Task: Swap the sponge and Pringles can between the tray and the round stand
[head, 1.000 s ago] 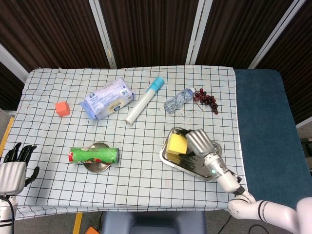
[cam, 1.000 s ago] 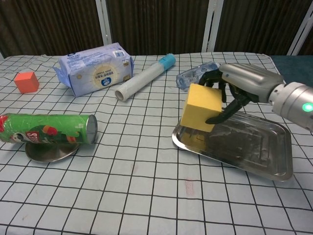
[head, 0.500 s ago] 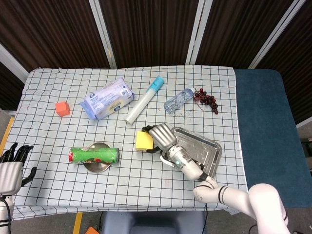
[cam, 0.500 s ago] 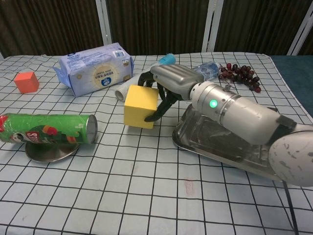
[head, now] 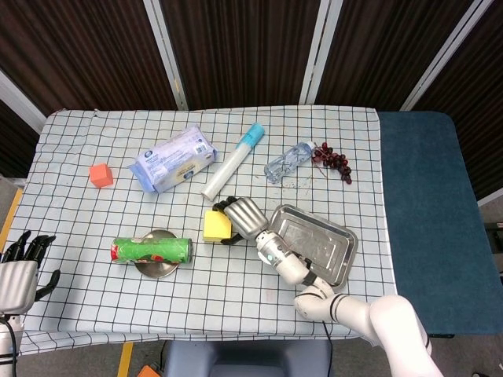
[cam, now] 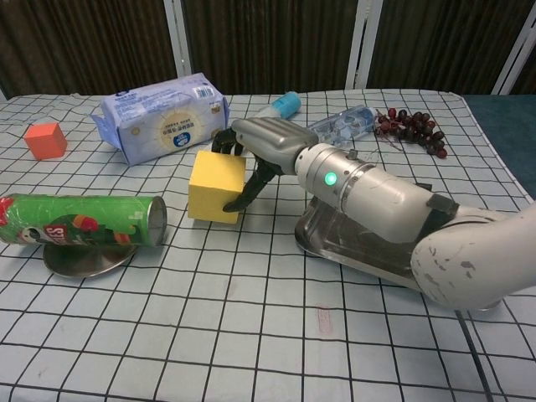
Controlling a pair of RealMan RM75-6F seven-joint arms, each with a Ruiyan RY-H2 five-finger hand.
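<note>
Here: right hand (cam: 260,142) carrying the sponge (cam: 216,186), fingers (cam: 243,194) clamped on it.
Sponge off the tray (cam: 394,268), which sits behind the fingers; Pringles can (cam: 82,220) lies on the round stand (cam: 79,258) ahead. Left hand (head: 20,275) off the surface, fingers apart.

A staged robot test bench in a lab, not a lived-in room. A surface (head: 118,290) draped in a white cloth printed with a black grid stands against dark ribbed wall panels (head: 236,47) divided by pale metal struts. Unrelated props lie scattered beyond the right hand (head: 242,217): a wet-wipes pack (head: 172,158), a red cube (head: 100,174), a rolled tube (head: 233,160), a plastic bottle (head: 288,161) and toy grapes (head: 332,161). A blue mat (head: 428,212) lies off to the hand's far side.
</note>
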